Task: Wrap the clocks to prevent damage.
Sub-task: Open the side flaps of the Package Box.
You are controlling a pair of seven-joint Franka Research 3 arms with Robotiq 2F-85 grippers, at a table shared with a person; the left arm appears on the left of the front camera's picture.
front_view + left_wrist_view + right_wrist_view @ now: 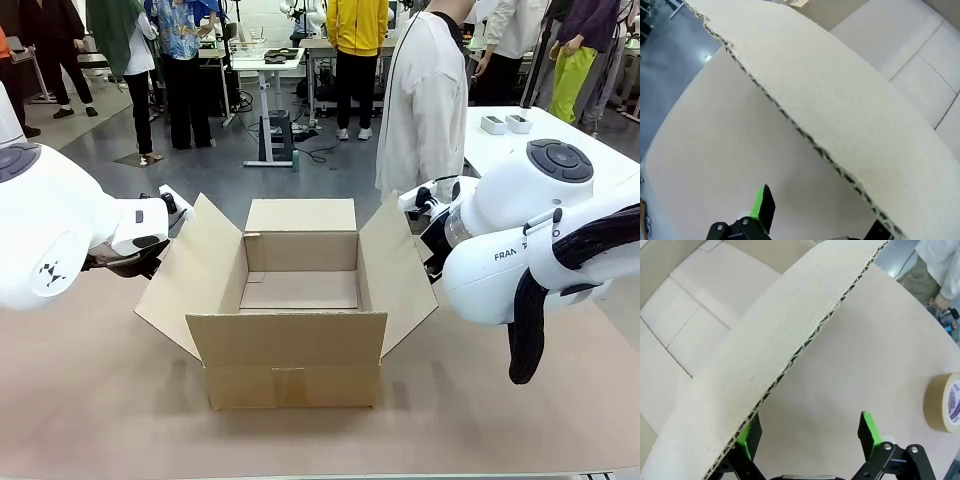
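Note:
The clocks are out of view. An open cardboard box stands mid-table with all flaps spread and its bare floor showing. My left arm reaches to the box's left flap. In the left wrist view that flap's edge crosses above my open left gripper, hiding most of one finger. My right arm is at the right flap. The right gripper is open, and the flap's edge lies over one of its green fingers.
A roll of brown tape lies on the table beside the right gripper. A person in a white top stands at the far edge behind the box. A white table with two small trays is at the back right.

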